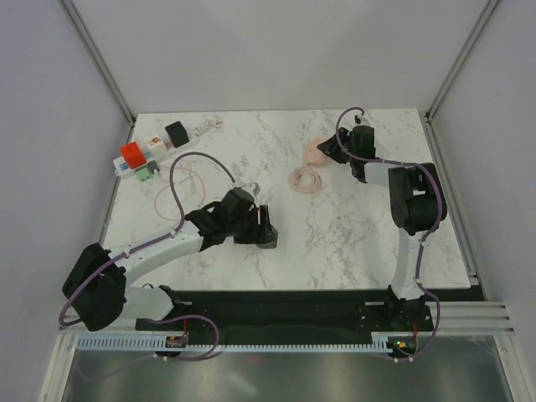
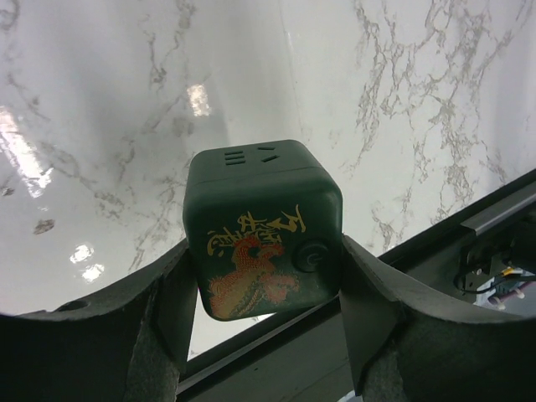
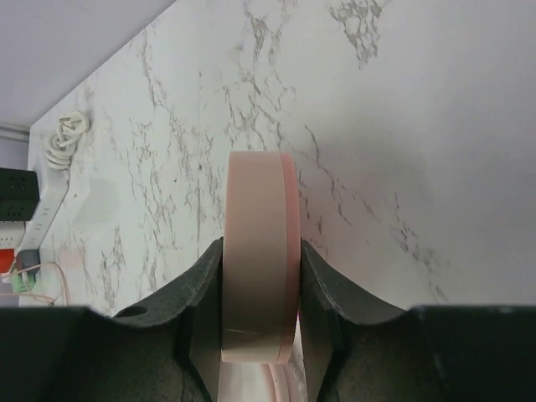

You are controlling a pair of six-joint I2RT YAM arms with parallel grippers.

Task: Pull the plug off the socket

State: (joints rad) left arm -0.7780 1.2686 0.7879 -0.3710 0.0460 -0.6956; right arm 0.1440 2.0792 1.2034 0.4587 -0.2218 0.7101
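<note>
The white power strip (image 1: 147, 151) lies at the far left of the table, with an orange plug (image 1: 131, 153) and a black cube (image 1: 177, 131) on it. It also shows at the left edge of the right wrist view (image 3: 43, 209). My left gripper (image 1: 261, 228) is shut on a dark green cube plug (image 2: 264, 230) with a gold and red dragon print, well away from the strip near the table's middle front. My right gripper (image 1: 329, 152) is shut on the round pink disc (image 3: 255, 268), held on edge near the back, just right of the middle.
The disc's coiled pink cable (image 1: 305, 179) lies on the marble beside my right gripper. The strip's bundled white cord (image 1: 206, 127) lies at the back. A thin pale cable loop (image 1: 174, 191) lies near the left arm. The table's front edge (image 2: 469, 222) is close below the cube.
</note>
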